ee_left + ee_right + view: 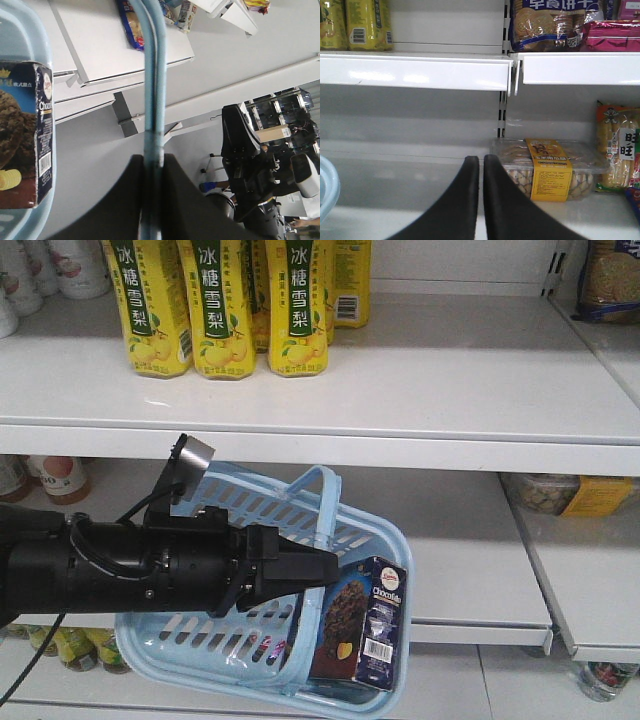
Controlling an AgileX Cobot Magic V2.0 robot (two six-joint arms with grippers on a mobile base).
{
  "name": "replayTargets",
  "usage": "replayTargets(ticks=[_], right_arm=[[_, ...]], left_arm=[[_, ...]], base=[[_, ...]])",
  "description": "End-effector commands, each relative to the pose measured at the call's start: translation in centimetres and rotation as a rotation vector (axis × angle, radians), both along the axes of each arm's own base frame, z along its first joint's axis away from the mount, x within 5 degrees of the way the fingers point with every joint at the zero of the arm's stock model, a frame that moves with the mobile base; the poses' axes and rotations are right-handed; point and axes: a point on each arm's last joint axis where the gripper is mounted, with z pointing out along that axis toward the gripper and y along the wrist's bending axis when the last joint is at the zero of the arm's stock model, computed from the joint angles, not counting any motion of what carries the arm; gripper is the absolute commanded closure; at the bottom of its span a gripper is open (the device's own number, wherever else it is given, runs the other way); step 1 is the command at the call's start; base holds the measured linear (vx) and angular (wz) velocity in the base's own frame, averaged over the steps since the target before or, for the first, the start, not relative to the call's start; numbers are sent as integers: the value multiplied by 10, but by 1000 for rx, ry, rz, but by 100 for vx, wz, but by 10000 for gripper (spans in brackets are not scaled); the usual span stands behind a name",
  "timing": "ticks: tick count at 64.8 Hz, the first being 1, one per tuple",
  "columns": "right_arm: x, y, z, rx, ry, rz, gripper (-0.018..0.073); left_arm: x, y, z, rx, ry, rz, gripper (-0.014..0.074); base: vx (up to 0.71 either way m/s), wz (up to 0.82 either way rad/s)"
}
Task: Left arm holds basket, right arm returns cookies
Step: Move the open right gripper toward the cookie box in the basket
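Observation:
The light blue basket [250,508] hangs tilted in front of the lower shelf. My left gripper [322,568] is shut on its hoop handle [152,75], which runs straight between the two black fingers [120,200]. The cookies [365,635], a dark navy-and-brown box, stand upright in the basket's right end. They also show at the left edge of the left wrist view as the cookies [25,135]. My right gripper [481,159] is shut with nothing between its fingertips. It faces a shelf, and only a sliver of the basket [327,187] shows at its far left.
Yellow drink cartons [215,305] stand on the upper shelf [400,440]. A clear snack box with a yellow label [550,167] lies just right of the right gripper, with a yellow snack bag [620,150] beyond it. Biscuit packs [545,25] sit above. Bottles [60,478] stand at the left.

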Motion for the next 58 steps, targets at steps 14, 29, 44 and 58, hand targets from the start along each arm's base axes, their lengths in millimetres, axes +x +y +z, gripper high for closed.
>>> replayTargets(ticks=[14,29,44,58], right_arm=[[-2,0,6,-67,-111,-3,570],[-1,0,24,-22,-154,0,570],[20,0,71,98,-34,6,570],[51,1,96,156,136,5,570]], left_arm=[[-3,-3,27,-121,-36,-18,602],[-3,-3,27,-121,-36,-18,602],[-3,-3,27,-121,-36,-18,602],[-3,-3,27,-121,-36,-18,602]], base=[[0,0],[0,0],[0,0],[0,0]])
